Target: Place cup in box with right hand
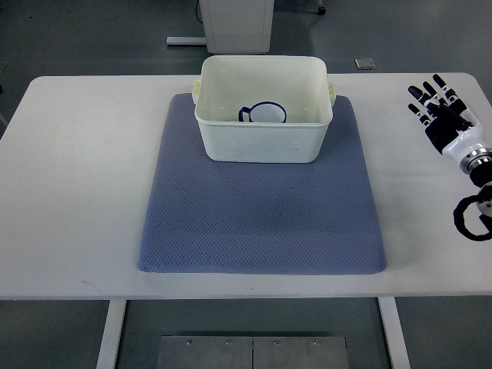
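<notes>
**Ana:** Grey floor runs all round a white counter [69, 192], and a white cabinet base [237, 23] stands on the floor beyond its far edge. What lies on top?

**Ben:** A blue-grey textured mat [261, 223] covers the middle of the counter, wider at its near edge than at its far one. On the far part of the mat sits a cream plastic box [261, 138] with small handles at its left and right rims.

**Ana:** And the cup?

**Ben:** The cup [265, 114] is inside the box, resting on its floor toward the near wall. It is white with a dark blue rim, and its handle points left. Only the upper part shows above the box wall.

**Ana:** Where is the right robot hand?

**Ben:** The right robot hand [440, 108] is over the right end of the counter, well apart from the box and off the mat. Its black and white fingers [421, 94] are stretched out and spread, pointing far and a little left, and they hold nothing. The wrist leads back to the picture's right edge, with a loop of black cable [470, 217] just near it.

**Ana:** Anything else?

**Ben:** A small grey plate [364, 64] lies on the floor past the counter's far edge, right of the box. At the near edge, two white counter legs go down on either side of a metal plate [250, 352] on the floor.
</notes>
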Robot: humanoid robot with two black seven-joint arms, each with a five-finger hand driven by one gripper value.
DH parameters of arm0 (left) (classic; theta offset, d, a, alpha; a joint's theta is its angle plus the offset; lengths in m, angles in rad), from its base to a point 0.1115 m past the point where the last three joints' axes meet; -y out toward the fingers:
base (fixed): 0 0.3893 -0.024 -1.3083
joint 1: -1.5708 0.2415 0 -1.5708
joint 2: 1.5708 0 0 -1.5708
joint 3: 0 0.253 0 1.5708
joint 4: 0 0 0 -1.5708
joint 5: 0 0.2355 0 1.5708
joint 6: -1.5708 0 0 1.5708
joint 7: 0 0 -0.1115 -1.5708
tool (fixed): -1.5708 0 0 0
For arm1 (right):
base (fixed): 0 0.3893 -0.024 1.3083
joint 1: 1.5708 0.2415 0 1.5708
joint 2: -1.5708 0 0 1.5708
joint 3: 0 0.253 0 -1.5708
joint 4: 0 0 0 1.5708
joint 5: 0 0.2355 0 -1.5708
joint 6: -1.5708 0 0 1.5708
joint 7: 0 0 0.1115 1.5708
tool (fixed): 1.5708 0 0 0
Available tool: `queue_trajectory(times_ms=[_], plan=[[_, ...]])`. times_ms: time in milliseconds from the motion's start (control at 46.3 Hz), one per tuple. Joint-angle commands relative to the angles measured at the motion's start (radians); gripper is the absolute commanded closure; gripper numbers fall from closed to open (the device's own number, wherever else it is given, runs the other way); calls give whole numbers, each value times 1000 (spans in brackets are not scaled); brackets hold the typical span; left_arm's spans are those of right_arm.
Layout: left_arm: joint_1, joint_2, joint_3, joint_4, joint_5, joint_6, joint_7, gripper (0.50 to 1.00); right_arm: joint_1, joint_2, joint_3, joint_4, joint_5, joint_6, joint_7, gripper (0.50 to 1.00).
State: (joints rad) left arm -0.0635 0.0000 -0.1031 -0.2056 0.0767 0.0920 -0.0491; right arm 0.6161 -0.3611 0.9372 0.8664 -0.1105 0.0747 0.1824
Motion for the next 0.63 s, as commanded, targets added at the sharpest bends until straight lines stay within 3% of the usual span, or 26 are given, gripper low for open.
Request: queue_trajectory(times_ms=[0,605], plan=[[-1,0,0,0,0,0,0,500,-12,24,0,-30,2,0,-1,500],[1,0,-1,0,0,0,0,500,-33,71,-23,-44,-6,30,17,500]])
